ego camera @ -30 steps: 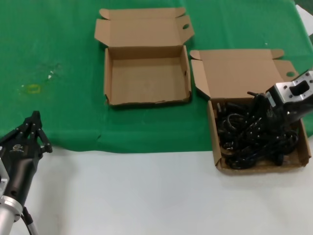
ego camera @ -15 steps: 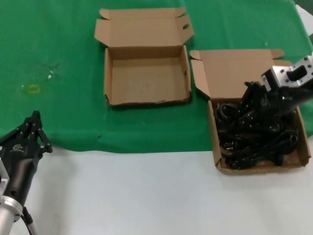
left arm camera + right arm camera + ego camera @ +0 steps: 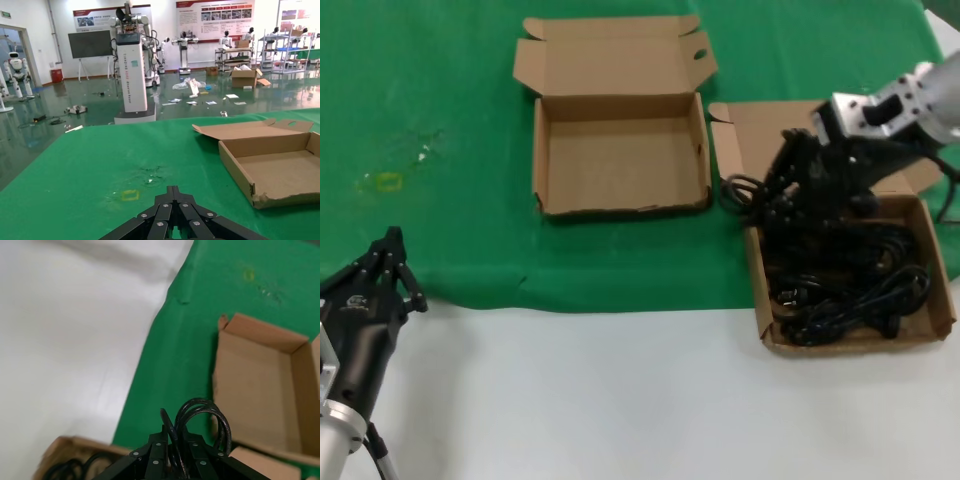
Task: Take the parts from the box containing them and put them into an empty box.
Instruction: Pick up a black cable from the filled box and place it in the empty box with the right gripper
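right hand (image 3: 772, 192) lifted from full box (image 3: 940, 290), shifted left, carrying looped cord (image 3: 744, 187)

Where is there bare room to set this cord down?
The empty box has a bare floor, walled all round. Green cloth beside it lies open. The full box is crowded with cords. The right gripper holds a cord; the left gripper sits idle.

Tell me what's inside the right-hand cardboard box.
The right-hand box holds a tangle of black power cords. The right tool grips one cord above its far-left corner, hiding some cords; the box floor is partly covered.
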`<state>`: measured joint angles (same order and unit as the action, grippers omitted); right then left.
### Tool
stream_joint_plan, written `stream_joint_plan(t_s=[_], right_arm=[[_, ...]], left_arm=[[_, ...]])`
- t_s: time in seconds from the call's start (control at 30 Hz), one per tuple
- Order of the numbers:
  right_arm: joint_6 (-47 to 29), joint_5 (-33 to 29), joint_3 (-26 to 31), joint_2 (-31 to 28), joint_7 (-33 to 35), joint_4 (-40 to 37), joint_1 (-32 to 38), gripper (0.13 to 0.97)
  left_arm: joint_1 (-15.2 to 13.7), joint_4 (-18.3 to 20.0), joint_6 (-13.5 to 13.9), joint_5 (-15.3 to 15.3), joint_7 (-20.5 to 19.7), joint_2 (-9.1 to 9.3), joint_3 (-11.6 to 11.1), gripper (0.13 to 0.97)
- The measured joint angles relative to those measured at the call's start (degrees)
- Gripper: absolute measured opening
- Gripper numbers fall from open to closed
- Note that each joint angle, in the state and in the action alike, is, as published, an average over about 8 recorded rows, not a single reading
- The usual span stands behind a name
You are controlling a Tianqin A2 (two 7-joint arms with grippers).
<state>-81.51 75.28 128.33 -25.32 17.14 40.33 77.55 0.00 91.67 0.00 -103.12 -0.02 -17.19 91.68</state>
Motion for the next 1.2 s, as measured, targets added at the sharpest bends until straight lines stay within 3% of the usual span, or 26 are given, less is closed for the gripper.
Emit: stream_joint_plan(t_s=[0.27, 0.73, 1.0, 1.2], right_arm=[[3.09, -0.11, 0.27, 6.61, 3.62, -8.6, 3.65, 0.186], [13.17, 0.21, -1.53, 20.67, 15.69, -34.38, 12.68, 0.185], [19.24, 1.41, -0.45, 24.15, 16.77, -37.25, 13.26, 0.185], [24.23, 7.92, 6.6, 25.06, 16.26, -35.5, 11.86, 0.185]], left_arm=[[0.0, 0.0, 0.0, 0.0, 0.0, 0.0, 0.0, 0.144], [0.0, 0.0, 0.0, 0.0, 0.0, 0.0, 0.0, 0.144], [0.0, 0.0, 0.0, 0.0, 0.0, 0.0, 0.0, 0.144], [0.0, 0.0, 0.0, 0.0, 0.0, 0.0, 0.0, 0.144]])
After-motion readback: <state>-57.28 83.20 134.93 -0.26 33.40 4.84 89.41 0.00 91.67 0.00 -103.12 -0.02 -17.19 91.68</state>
